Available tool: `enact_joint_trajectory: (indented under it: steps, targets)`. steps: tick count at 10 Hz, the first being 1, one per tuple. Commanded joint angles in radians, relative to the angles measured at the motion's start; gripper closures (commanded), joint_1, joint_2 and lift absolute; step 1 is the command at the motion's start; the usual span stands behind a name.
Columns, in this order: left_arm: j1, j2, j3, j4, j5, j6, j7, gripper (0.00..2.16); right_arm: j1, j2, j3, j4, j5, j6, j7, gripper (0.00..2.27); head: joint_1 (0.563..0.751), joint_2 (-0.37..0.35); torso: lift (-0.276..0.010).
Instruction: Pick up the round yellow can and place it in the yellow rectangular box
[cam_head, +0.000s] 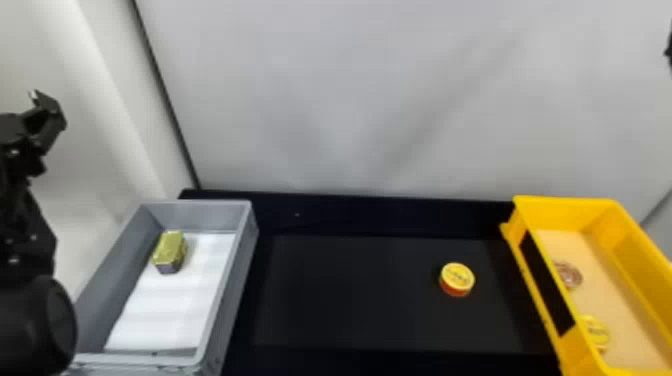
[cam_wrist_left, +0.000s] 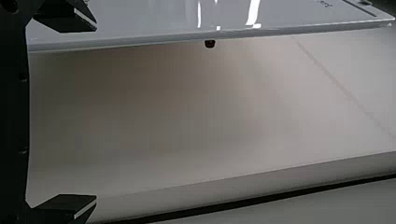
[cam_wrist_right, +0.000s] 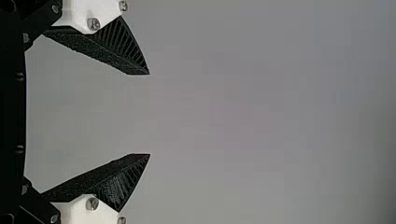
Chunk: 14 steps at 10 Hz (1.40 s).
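Note:
At the left edge of the head view, my left gripper (cam_head: 45, 112) is held up beyond the grey box. In the left wrist view the left gripper (cam_wrist_left: 96, 112) is open, its fingers wide apart with nothing between them. The right gripper (cam_wrist_right: 150, 114) stands open and unloaded in the right wrist view, a plain pale surface behind it. The round yellow can (cam_head: 457, 279), with a red side, sits on the black table, left of the yellow rectangular box (cam_head: 540, 300). Neither gripper is near the can.
Inside the yellow box lie a brownish round can (cam_head: 569, 275) and another yellow round one (cam_head: 595, 332). A grey box (cam_head: 230, 285) at the left holds a gold-green tin (cam_head: 170, 250) on a white liner. A pale wall (cam_head: 350, 100) rises behind the black table (cam_head: 350, 295).

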<state>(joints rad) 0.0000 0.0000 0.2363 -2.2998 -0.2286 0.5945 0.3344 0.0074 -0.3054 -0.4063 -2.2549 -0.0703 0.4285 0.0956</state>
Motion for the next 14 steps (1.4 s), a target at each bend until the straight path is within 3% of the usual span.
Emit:
enact_joint_trajectory:
  steps: [1, 6, 12, 14]
  targets:
    - [0.000, -0.003, 0.002, 0.002, -0.008, -0.001, -0.001, 0.00, 0.011, 0.000, 0.044, 0.014, 0.076, -0.011, 0.026, 0.19, 0.694, 0.014, -0.061]
    - [-0.005, -0.003, 0.002, 0.008, -0.020, 0.001, -0.014, 0.00, -0.007, 0.002, 0.046, 0.015, 0.112, -0.036, 0.089, 0.16, 0.694, 0.014, -0.061]
    - [-0.003, -0.003, 0.006, 0.006, -0.026, 0.003, -0.014, 0.00, 0.068, 0.006, 0.103, 0.031, 0.121, -0.026, 0.084, 0.17, 0.694, 0.014, -0.061]
    - [0.000, -0.003, 0.014, 0.006, -0.029, 0.001, -0.014, 0.00, 0.102, 0.009, 0.147, 0.100, 0.121, -0.098, 0.081, 0.18, 0.694, 0.014, -0.061]
